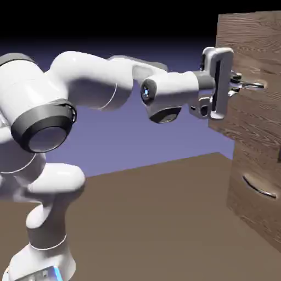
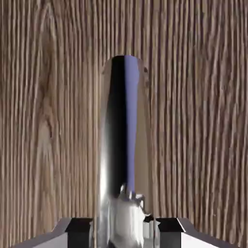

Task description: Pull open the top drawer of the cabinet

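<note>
- Nearest to me, the white arm [image 1: 82, 93] rises from the lower left of the exterior view and bends across to the right, its forearm level above the brown worktop [image 1: 159, 208].
- At the end of the arm, the fingers [image 1: 237, 83] reach level toward the cabinet and are clenched on the handle [image 1: 253, 85] of the top drawer.
- In the hand view, the two grey fingertips [image 2: 80, 227] sit at the bottom edge, one on each side of the shiny silver handle [image 2: 123, 145], which runs up the middle of the picture between them.
- Behind the handle, the wood grain of the top drawer [image 2: 48, 121] fills the rest of the hand view.
- The top drawer [image 1: 252, 60] is the upper front of the cabinet [image 1: 258, 137], at the right edge of the exterior view.
- Below it is the lower drawer [image 1: 252, 208], with its own curved silver handle [image 1: 259, 187], untouched and well apart from the fingers.
- Farthest back, a blue-violet backdrop [image 1: 137, 142] darkens to black at the top.
</note>
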{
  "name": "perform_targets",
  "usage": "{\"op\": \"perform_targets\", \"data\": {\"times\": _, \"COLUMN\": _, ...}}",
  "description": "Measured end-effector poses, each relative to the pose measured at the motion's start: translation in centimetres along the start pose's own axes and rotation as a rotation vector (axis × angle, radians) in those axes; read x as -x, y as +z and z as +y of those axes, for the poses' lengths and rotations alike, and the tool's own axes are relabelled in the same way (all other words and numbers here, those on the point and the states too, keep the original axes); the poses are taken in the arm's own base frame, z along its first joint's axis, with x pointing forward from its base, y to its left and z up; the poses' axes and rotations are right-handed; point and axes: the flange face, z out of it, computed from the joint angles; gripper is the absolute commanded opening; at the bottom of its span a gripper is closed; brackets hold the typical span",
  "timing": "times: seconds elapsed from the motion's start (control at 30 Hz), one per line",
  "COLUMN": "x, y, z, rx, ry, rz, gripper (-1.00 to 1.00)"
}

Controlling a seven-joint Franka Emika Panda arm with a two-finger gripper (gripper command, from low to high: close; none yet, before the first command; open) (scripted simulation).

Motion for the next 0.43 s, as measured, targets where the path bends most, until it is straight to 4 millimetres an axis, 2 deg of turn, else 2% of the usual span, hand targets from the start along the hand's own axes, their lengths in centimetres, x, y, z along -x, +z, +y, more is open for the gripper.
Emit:
{"op": "perform_targets", "data": {"times": 0.3, "x": 0.0, "y": -9.1, "z": 0.0, "rx": 0.000, "ry": 0.000, "rz": 0.000, "gripper": -1.00}}
{"op": "perform_targets", "data": {"times": 0.33, "x": 0.0, "y": -9.7, "z": 0.0, "rx": 0.000, "ry": 0.000, "rz": 0.000, "gripper": 1.00}}
{"op": "perform_targets", "data": {"times": 0.4, "x": 0.0, "y": -9.7, "z": 0.0, "rx": 0.001, "ry": 0.000, "rz": 0.001, "gripper": 1.00}}
{"op": "perform_targets", "data": {"times": 0.43, "x": 0.0, "y": -10.6, "z": -0.1, "rx": 0.002, "ry": 0.003, "rz": 0.000, "gripper": 1.00}}
